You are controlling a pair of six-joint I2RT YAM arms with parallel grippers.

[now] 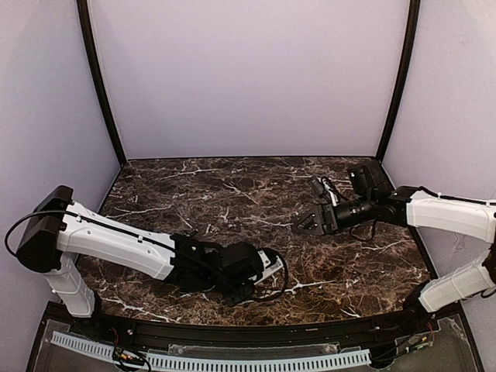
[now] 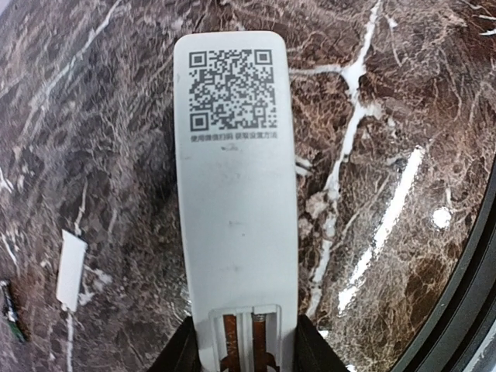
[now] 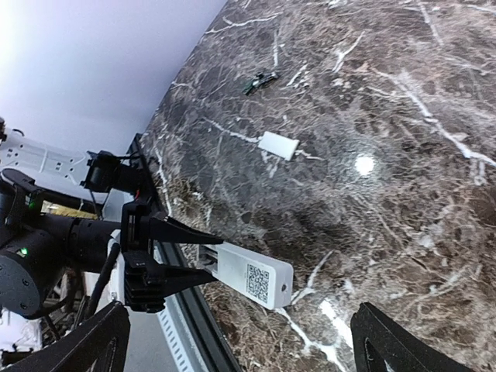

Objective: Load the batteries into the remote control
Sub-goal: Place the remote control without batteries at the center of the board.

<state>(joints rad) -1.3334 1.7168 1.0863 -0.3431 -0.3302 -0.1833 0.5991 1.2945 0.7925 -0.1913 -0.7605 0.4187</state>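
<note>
My left gripper [image 1: 259, 273] is shut on the remote control [image 2: 236, 201], holding it by its sides at the near end, just above the table. The remote is a slim white bar, back side up, with a QR code near its far end. Its battery bay [image 2: 242, 337] lies open between my fingers and shows two copper contact strips, with no batteries in it. The remote also shows in the right wrist view [image 3: 249, 275] and as a white patch in the top view [image 1: 269, 266]. My right gripper [image 1: 304, 225] is open and empty, hovering above the table right of centre. A battery is visible on the table.
A small white rectangular cover [image 2: 71, 270] lies flat on the dark marble table [image 1: 232, 194], left of the remote; it also shows in the right wrist view [image 3: 277, 145]. A small green and dark battery [image 3: 258, 80] lies farther off. The table's black front rim [image 2: 473, 287] is close by.
</note>
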